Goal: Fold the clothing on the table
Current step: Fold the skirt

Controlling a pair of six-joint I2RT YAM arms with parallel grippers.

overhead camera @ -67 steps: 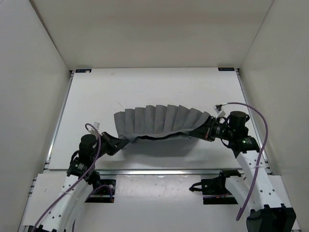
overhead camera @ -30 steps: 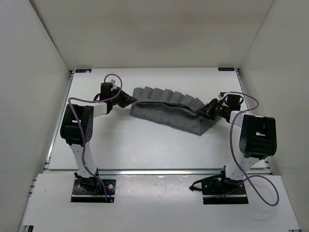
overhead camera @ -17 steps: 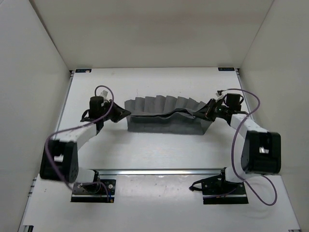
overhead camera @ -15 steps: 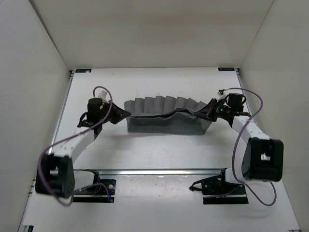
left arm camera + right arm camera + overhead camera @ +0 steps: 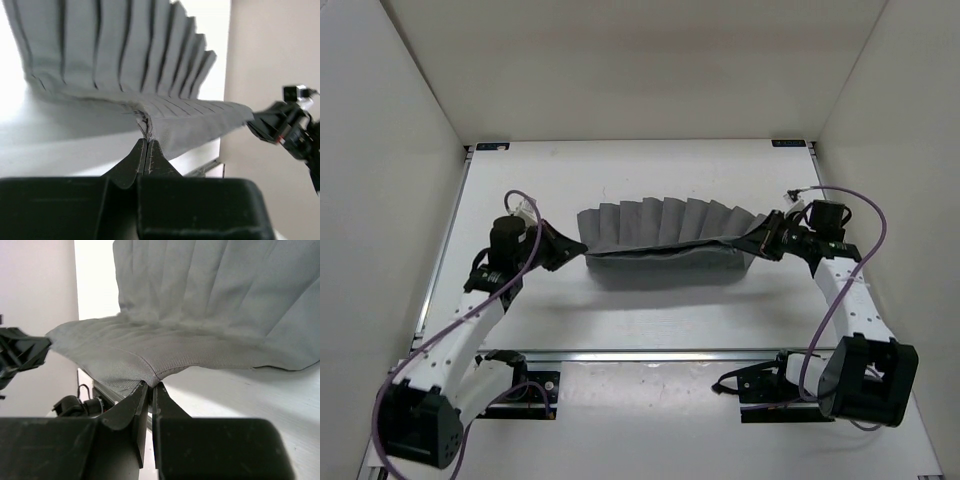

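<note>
Grey pleated clothing (image 5: 665,240) stretched mid-table (image 5: 620,310), left gripper (image 5: 582,249) pinched tight on its left corner, right gripper (image 5: 752,240) clamped on its right corner, near edge lifted off the surface

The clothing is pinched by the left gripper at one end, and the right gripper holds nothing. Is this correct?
No. The right gripper is also shut on the clothing, at its other end, as the right wrist view shows. The left gripper does pinch one end.
</note>
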